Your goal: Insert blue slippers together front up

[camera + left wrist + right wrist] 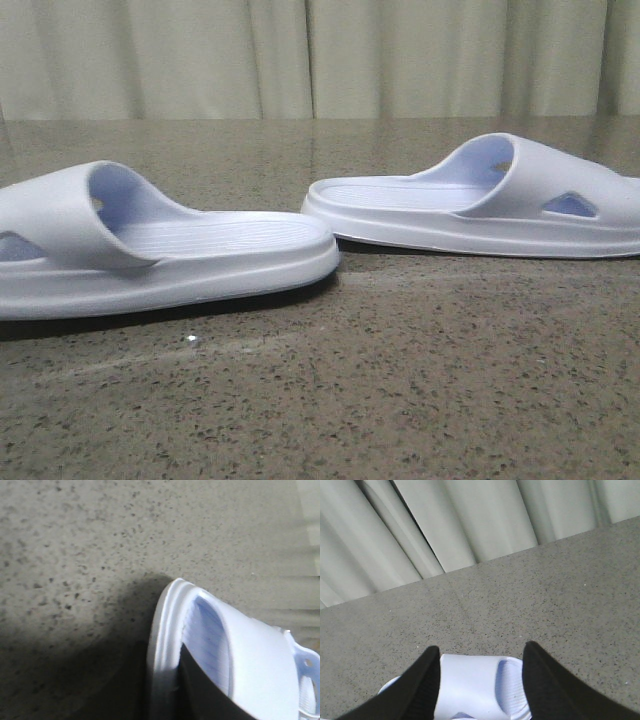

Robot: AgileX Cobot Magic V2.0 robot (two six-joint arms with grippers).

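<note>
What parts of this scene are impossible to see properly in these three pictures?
- Left slipper: toe end cut off by the front view's edge.
- Right slipper: toe end cut off likewise.
- Both arms: absent from the front view.
- Left gripper: two dark fingers show; opening unclear.
- Right gripper: fingertips show, touch unclear.

Soft, even, fairly dim light with a greenish cast fills all three views. In the front view the slippers throw thin dark shadows onto the table, which carries a faint sheen; the near tabletop is blurred. The left wrist view is soft and smeared, with a broad dark shadow beside the slipper. The right wrist view is sharper, curtain folds clear.
</note>
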